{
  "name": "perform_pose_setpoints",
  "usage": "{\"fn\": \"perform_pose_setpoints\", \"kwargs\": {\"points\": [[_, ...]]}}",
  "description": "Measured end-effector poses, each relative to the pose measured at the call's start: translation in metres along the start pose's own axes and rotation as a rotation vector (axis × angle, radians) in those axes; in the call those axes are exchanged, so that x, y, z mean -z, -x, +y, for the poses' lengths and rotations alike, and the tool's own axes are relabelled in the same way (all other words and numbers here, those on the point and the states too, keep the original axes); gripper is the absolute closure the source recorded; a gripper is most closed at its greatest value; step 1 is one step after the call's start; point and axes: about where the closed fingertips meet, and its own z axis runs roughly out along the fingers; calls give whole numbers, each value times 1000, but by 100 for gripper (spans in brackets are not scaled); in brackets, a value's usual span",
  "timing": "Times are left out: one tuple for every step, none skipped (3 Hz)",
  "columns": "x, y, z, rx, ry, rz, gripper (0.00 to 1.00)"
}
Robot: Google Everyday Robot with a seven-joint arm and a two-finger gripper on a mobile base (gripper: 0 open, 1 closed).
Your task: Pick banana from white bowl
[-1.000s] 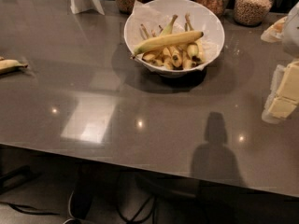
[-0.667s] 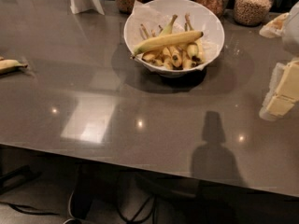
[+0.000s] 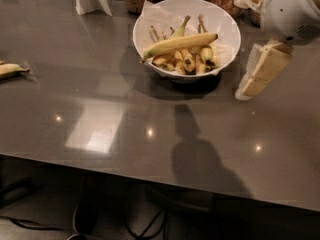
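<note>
Brings the gripper (image 3: 248, 86) leftward and higher in the view, away from the right edge and in to just beside the right rim of the white bowl (image 3: 225, 21), near it but apart. Hangs it tilted, lower tip toward the bowl, above the table (image 3: 75, 99). Swings the rounded white arm housing (image 3: 292, 9) into the upper right corner, where little of it showed earlier, covering the rightmost jar of the back row. Slides the dark shadow (image 3: 192, 149) on the tabletop leftward too, from right of centre to below the bowl.
</note>
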Motion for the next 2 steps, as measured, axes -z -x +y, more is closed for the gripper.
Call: {"fn": "perform_pose_setpoints", "kwargs": {"points": [[-18,33,-28,108,-57,-88,0],[-18,33,-28,108,-57,-88,0]]}}
